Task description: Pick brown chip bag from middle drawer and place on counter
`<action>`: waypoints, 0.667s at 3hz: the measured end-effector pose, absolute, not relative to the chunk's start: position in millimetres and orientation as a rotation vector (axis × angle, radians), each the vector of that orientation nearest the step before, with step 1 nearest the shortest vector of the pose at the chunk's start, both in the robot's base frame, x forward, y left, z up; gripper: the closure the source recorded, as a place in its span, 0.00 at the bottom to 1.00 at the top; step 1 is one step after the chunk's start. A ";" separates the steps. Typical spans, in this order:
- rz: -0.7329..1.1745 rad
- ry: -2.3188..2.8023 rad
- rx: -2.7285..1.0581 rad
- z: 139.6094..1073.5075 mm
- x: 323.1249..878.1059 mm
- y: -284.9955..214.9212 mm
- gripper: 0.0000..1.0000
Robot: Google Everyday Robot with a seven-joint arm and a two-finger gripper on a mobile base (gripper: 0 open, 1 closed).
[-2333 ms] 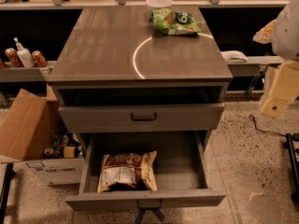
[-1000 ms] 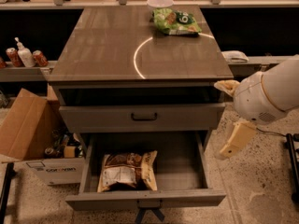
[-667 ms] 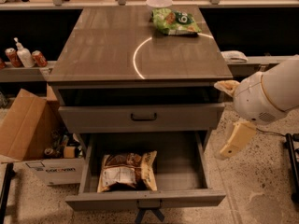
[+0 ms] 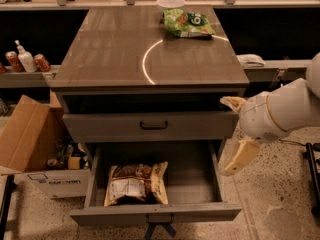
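Camera view: brown chip bag point(image 4: 136, 183) seen lying flat on floor of open middle drawer point(image 4: 194, 176), left of centre. End effector point(image 4: 230, 134) positioned right of cabinet, fingers spread apart, empty. Bag judged light, crinkly, crushable; gentle pinch advised at top edge.

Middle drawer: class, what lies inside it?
A brown chip bag lies front-left on the middle drawer's grey floor; anything beneath it is covered. The gripper hovers outside, right of the drawer.

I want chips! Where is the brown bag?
The bag lies in the open drawer, toward its left. The gripper hangs right of the drawer.
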State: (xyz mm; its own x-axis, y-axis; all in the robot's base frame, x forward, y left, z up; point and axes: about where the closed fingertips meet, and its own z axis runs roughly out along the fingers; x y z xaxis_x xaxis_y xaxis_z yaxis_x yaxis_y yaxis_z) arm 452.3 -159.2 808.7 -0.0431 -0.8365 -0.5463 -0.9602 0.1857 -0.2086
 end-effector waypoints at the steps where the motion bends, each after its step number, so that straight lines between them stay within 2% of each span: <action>1: 0.412 1.854 -1.658 760.3 462.4 -145.0 0.00; 2: 0.583 1.819 -1.660 710.1 471.2 -121.4 0.00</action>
